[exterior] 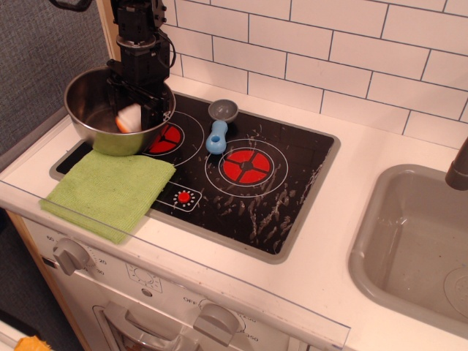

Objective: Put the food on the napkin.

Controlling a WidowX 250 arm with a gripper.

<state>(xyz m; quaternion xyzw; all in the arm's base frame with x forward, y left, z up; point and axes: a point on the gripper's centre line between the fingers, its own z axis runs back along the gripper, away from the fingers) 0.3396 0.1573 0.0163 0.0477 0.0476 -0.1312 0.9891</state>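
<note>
The food point(129, 117), a small white piece with an orange underside, stands tipped on edge inside the steel bowl point(82, 99) at the back left of the hob. My gripper point(134, 111) reaches straight down into the bowl with its fingers point(151, 110) on either side of the food, closed on it. The food's lower part is hidden by the bowl's wall. The napkin point(110, 190), a lime-green cloth, lies flat just in front of the bowl, at the hob's front left corner.
A blue-handled grey scoop point(218, 130) lies on the black hob point(278, 197) between the two red burners. A grey sink point(409, 241) is at the right with a dark tap point(458, 168). A tiled wall runs behind.
</note>
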